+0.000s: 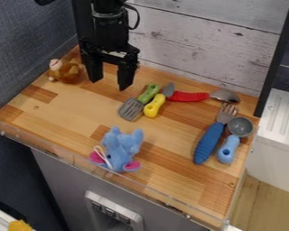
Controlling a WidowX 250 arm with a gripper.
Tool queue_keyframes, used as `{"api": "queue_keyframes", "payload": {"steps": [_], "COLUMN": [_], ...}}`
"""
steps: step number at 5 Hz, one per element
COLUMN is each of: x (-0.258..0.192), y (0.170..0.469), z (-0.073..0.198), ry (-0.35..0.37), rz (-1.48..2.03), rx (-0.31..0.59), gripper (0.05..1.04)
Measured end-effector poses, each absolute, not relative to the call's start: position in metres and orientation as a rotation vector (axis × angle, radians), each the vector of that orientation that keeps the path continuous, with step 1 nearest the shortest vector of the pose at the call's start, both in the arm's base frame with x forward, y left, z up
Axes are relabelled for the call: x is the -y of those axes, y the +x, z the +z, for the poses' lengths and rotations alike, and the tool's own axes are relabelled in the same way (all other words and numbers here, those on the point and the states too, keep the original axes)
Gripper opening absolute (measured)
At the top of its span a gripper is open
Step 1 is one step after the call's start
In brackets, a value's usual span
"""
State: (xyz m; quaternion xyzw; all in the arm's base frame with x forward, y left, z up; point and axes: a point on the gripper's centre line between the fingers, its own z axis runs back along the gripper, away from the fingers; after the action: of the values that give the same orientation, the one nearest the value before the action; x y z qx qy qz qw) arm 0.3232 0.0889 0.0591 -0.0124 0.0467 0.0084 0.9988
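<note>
My gripper [110,81] hangs over the back left of the wooden counter, open, with nothing between its fingers. Left of it sits a small brown plush toy [66,71]. To its lower right lies a spatula with a green handle [148,93], with a yellow-handled utensil [154,105] beside it. A red-handled spoon [189,96] lies along the back. At the right, a blue-handled fork [209,142] lies beside a grey scoop with a light blue handle [228,150]. A blue plush elephant [119,149] with pink ears is near the front edge.
A white wooden wall [201,45] rises behind the wooden counter [165,153]. A clear strip [99,172] runs along the front edge. A black post [272,67] stands at the back right corner, with a white ridged surface [281,122] beyond it.
</note>
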Motion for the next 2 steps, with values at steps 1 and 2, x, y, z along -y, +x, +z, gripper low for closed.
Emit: {"api": "queue_keyframes", "payload": {"steps": [1,2], "x": [-0.101,-0.124], "y": [0.325,0.33], "z": [0.054,0.052], "ry": [-0.027,-0.022], "rz": [0.124,0.31], "rx": [-0.099,-0.068], "gripper": [0.996,0.999]}}
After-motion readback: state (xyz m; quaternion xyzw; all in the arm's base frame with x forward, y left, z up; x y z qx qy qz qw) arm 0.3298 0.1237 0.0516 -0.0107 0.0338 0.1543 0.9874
